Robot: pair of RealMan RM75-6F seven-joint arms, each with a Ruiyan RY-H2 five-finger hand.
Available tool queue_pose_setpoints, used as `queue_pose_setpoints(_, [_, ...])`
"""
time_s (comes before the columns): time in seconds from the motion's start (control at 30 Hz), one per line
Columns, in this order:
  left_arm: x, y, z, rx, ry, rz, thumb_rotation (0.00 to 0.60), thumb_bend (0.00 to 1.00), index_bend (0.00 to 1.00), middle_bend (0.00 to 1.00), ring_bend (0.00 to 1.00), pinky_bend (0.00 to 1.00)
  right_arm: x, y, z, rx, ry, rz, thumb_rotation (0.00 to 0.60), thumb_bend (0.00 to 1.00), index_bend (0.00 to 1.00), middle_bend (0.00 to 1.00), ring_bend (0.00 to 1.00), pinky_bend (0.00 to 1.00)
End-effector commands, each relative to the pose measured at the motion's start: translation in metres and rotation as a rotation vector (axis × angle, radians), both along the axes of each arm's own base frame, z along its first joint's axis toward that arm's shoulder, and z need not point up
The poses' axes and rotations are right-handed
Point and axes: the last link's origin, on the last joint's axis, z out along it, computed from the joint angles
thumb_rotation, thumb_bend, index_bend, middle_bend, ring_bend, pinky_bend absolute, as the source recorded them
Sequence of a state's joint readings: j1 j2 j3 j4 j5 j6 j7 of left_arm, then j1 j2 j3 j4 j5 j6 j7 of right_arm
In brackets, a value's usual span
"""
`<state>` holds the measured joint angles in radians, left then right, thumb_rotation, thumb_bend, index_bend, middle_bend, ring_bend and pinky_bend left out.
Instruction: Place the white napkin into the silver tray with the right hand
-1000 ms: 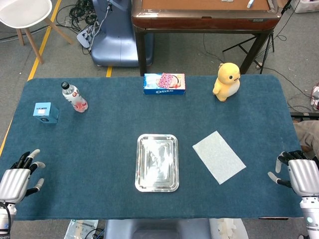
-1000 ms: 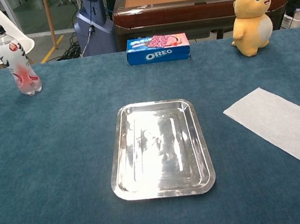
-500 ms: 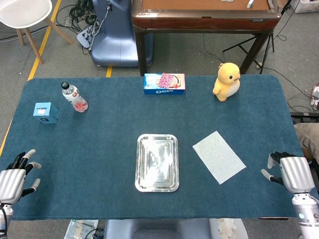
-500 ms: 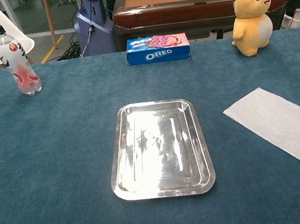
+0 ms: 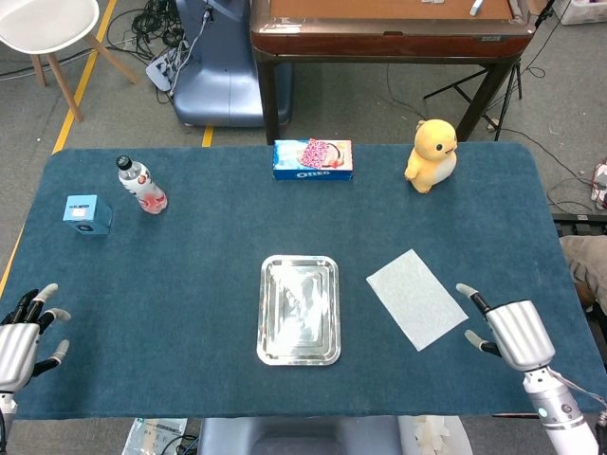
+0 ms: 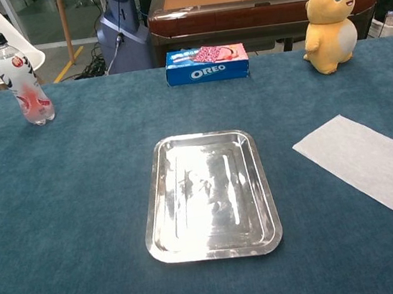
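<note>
head view: the right hand [image 5: 517, 332] has moved in over the tabletop's [image 5: 190, 275] right edge, empty with fingers spread, near the white napkin [image 5: 415, 298]; the left hand [image 5: 21, 334], open, stayed about in place. chest view: napkin flat right of the silver tray [image 6: 209, 195]; brown table [image 6: 257, 1] behind.
</note>
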<state>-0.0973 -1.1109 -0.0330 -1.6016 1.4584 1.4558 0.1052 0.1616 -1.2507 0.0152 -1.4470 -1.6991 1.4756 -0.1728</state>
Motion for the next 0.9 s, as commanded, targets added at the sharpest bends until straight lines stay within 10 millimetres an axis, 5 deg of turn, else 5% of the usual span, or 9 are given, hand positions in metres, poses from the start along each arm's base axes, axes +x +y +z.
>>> queue_pose_setpoints(0.03, [0.0, 0.0, 0.0, -0.002, -0.001, 0.002, 0.6, 0.3, 0.41, 0.11, 0.08, 0.29, -0.001, 0.002, -0.007, 0.022, 0.018, 0.0, 0.6, 0.0, 0.26, 1.0, 1.0, 1.0])
queue_pose_setpoints(0.9, [-0.005, 0.003, 0.003, 0.003, -0.008, 0.021, 0.6, 0.3, 0.41, 0.11, 0.08, 0.29, -0.02, 0.001, -0.057, 0.15, 0.129, -0.029, 0.6, 0.0, 0.26, 1.0, 1.0, 1.0])
